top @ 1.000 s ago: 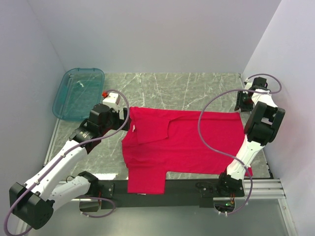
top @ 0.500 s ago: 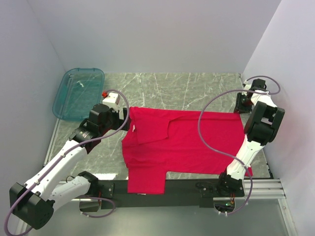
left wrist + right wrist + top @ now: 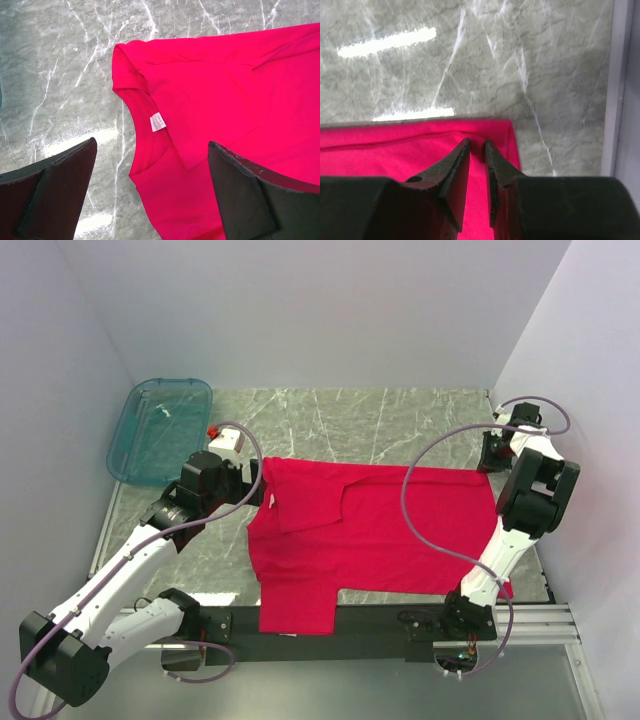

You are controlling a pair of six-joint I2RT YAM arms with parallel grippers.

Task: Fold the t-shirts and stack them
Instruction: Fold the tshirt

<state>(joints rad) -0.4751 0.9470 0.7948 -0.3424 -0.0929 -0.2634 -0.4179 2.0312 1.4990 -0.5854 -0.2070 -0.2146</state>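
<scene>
**Item 1: crimson t-shirt** (image 3: 380,530). Lies flat across the marble worktop (image 3: 400,420), neck to the left and hem to the right. The far sleeve is turned in over the chest, and the near sleeve hangs over the front edge onto the black rail. The garment looks laid out for folding, with no main fold made yet.

**Item 2: left claw** (image 3: 152,167). Jaws wide, holding nothing. It hovers above the collar (image 3: 136,137) beside the white neck label (image 3: 157,122), probably placed to take the neck end.

**Item 3: right claw** (image 3: 476,144). Jaws narrow, the tips a slit apart at the far hem corner (image 3: 509,137) with red cloth showing between them. Whether the cloth is actually pinched cannot be told. The position suits lifting the hem toward the neck.

**Item 4: teal plastic tub** (image 3: 160,430). Sits at the far left, well apart from the shirt.
</scene>
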